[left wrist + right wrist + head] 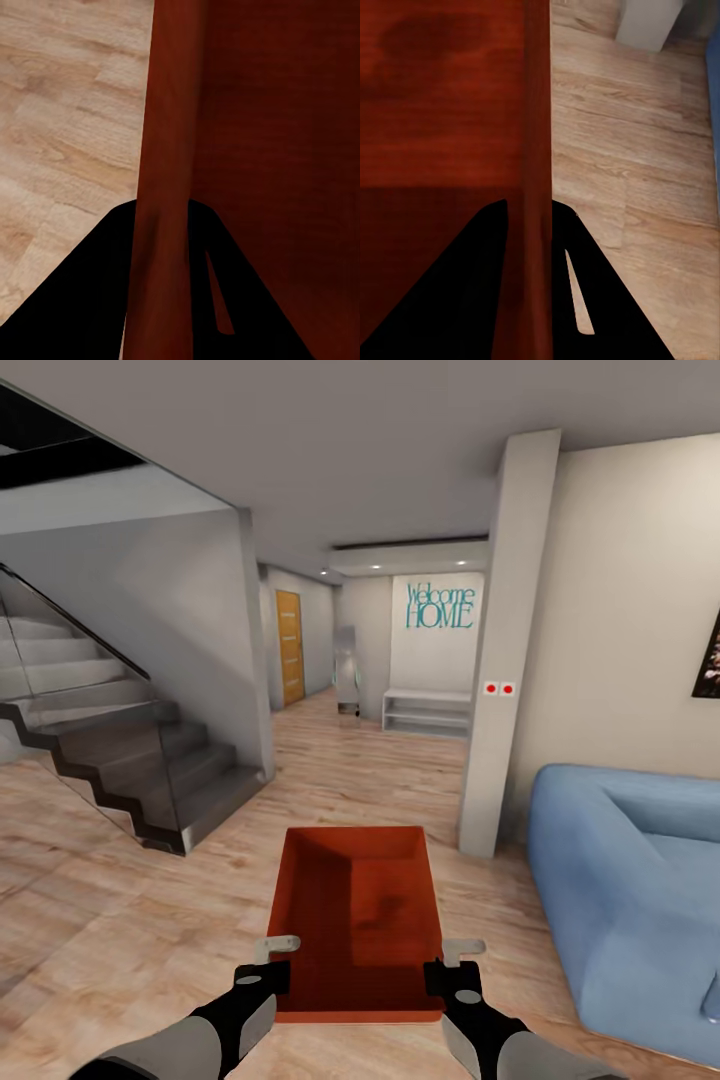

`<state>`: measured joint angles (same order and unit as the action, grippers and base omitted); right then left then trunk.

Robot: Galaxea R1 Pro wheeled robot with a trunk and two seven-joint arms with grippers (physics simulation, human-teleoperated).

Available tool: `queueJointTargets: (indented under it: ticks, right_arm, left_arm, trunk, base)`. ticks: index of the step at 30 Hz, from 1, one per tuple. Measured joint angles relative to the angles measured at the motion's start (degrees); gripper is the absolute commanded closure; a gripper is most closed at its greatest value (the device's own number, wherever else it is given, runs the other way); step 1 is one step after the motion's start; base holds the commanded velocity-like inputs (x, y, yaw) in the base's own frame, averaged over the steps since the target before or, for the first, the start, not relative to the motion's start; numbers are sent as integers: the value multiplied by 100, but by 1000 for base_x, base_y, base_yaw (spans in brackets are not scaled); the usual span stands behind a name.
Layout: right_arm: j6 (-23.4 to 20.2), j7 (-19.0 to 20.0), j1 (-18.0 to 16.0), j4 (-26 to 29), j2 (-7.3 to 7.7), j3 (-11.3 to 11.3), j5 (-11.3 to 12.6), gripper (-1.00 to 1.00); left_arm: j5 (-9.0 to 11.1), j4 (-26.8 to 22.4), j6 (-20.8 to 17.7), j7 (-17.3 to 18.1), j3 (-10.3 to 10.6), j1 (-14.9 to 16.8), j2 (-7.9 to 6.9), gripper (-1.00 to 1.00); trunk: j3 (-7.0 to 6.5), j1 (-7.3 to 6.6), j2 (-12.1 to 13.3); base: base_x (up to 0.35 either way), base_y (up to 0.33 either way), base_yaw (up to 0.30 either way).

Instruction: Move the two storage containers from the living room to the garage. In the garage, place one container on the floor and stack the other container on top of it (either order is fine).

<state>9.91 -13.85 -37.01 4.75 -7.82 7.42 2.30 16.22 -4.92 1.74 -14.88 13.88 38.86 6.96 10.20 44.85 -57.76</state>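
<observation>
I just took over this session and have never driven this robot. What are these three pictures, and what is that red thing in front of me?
The large picture comes from the camera on the robot's head, looking forward and down over its two arms. The red thing is a storage container, an open orange-red bin, carried in front of the robot above the wood-plank floor. The left gripper pinches its left wall and the right gripper pinches its right wall. The two small pictures come from cameras near each gripper: in each, the dark fingers straddle a thin red wall, with the floor on one side and the bin's inside on the other. You are in a room with a blue sofa to the right, stairs to the left and a hallway ahead.
</observation>
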Motion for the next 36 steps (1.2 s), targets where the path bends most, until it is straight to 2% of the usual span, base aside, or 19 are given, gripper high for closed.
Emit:
queueJointTargets:
  ticks: [36]
  right_arm:
    - [-7, -6, 0, 8, 2, -8, -29, 100]
  left_arm:
    - [21, 6, 15, 0, 8, -1, 2, 100]
  trunk:
    - [0, 0, 0]
  base:
    - [322, 0, 0]
